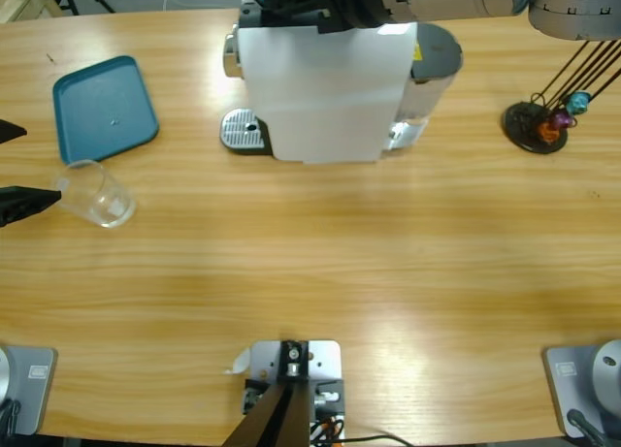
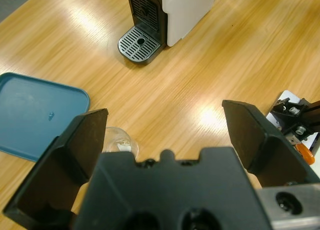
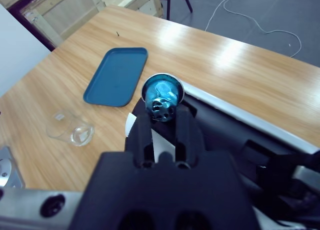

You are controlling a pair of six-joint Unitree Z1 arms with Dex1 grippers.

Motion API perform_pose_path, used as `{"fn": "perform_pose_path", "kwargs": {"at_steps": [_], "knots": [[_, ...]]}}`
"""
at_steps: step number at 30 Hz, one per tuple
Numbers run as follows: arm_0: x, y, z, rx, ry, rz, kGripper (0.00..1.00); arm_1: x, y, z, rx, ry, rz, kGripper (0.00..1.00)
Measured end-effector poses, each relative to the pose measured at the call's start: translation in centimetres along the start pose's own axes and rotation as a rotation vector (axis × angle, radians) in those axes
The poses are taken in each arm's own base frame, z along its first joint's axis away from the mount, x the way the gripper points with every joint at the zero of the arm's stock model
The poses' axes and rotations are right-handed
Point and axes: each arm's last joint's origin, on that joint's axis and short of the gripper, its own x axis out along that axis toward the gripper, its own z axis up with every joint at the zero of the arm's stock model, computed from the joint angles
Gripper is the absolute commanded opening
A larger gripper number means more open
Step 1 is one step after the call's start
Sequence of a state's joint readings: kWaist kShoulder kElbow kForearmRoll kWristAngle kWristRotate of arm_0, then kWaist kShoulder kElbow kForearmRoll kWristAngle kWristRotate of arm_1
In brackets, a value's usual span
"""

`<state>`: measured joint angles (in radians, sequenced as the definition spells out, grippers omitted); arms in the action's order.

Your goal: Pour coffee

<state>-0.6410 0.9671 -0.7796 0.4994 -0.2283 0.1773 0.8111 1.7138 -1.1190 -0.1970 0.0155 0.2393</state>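
One empty glass (image 2: 120,142) sits just past the spread left claw (image 2: 165,135).

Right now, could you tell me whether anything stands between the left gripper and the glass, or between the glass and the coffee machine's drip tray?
Nothing visible does. The left gripper, jaws wide open, is right beside the glass, and bare table runs from there to the drip tray. The blue tray lies off to the side.

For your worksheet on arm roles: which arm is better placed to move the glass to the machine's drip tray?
Left: its open claw sits beside the glass. The right claw holds a teal capsule.
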Motion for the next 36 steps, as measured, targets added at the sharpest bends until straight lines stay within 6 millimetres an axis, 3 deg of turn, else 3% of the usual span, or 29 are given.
{"fn": "perform_pose_path", "kwargs": {"at_steps": [14, 18, 19, 20, 34, 36], "knots": [[0.1, 0.0, -0.4, -0.006, -0.006, 0.001, 1.000, 0.0, 0.4, -0.4, -0.007, 0.021, -0.019, 0.012], [0.0, -0.1, -0.4, -0.005, -0.013, 0.002, 1.000, 0.0, 0.4, -0.4, -0.007, 0.024, -0.022, 0.864], [-0.1, -0.1, -0.4, -0.004, -0.015, 0.003, 1.000, 0.0, 0.4, -0.4, -0.007, 0.024, -0.022, 0.975], [-0.1, -0.1, -0.4, -0.004, -0.016, 0.003, 1.000, 0.0, 0.4, -0.4, -0.007, 0.024, -0.022, 0.999], [-0.1, -0.1, -0.3, -0.008, -0.020, 0.004, 1.000, -0.6, 1.1, -0.1, 0.010, 0.002, -0.002, 0.978], [-0.1, -0.1, -0.3, -0.008, -0.024, 0.004, 1.000, -0.8, 1.6, -0.1, 0.004, -0.003, 0.009, 0.563]]}}
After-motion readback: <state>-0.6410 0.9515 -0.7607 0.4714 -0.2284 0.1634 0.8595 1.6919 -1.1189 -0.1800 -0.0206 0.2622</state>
